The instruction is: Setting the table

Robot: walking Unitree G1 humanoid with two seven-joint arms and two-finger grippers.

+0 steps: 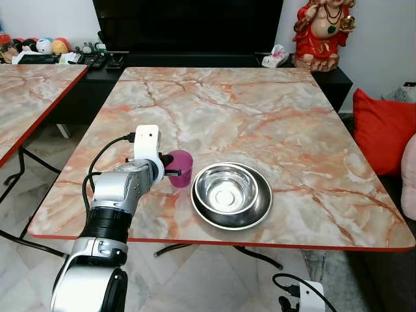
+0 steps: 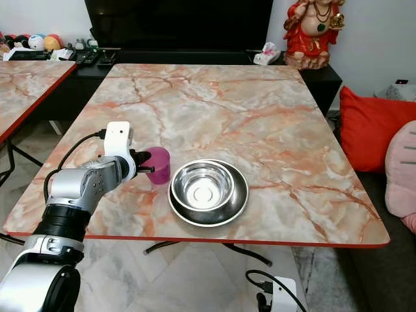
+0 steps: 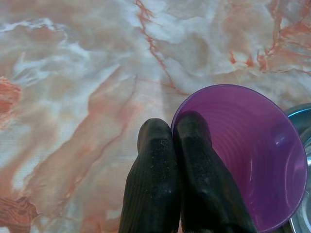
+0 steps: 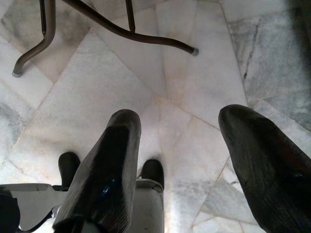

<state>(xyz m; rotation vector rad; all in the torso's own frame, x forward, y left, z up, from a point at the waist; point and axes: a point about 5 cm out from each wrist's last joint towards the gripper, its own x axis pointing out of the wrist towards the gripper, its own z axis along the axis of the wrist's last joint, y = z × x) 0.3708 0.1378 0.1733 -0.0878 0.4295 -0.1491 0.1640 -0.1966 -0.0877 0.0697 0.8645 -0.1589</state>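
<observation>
Left wrist view: showing the left tool with both black fingers pressed together, pinching the near wall of a purple cup, one finger lying inside the rim and the other outside. Looking translucent, smooth-walled and round-mouthed, with faint rings inside; standing upright on the marble bench, right beside the edge of a steel bowl.

Seen from the head: cup sitting near the front edge of the bench, left of centre, just beside a shiny steel bowl nested in a wider steel plate; touching the plate or not, impossible to tell. Left tool reaching in from the cup's left side, silver forearm stretching forward and up from the lower left corner, wrist level with the cup, white camera block riding on top and a black cable looping along the arm.

Right wrist view: right tool hanging low with fingers spread wide apart, gripping nothing, pointing down at pale marble floor tiles and dark bent metal legs.

Farther out: a red figurine standing behind the far right corner of the bench, a red cushion to the right, a second marble table to the left.
</observation>
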